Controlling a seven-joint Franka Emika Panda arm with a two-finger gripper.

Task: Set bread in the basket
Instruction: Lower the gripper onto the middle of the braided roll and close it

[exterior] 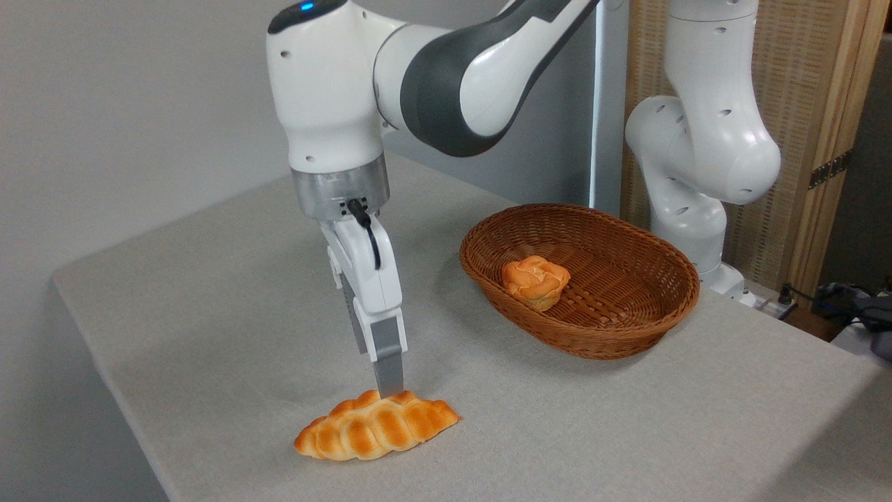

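The bread (376,425), a braided golden-orange loaf with pointed ends, lies on the grey table near the front edge. My gripper (387,382) points straight down over it and is seen edge-on. One grey fingertip (389,373) reaches the loaf's top rear edge, and its end shows in front of the loaf. A second finger does not show clearly, so the gap between the fingers is unreadable. The basket (627,335), oval brown wicker, stands to the right and further back, well apart from the gripper.
A small round knotted orange bun (535,280) lies inside the basket at its left side. The arm's white base (697,153) rises behind the basket. The table's left edge (104,362) and front edge run close to the loaf.
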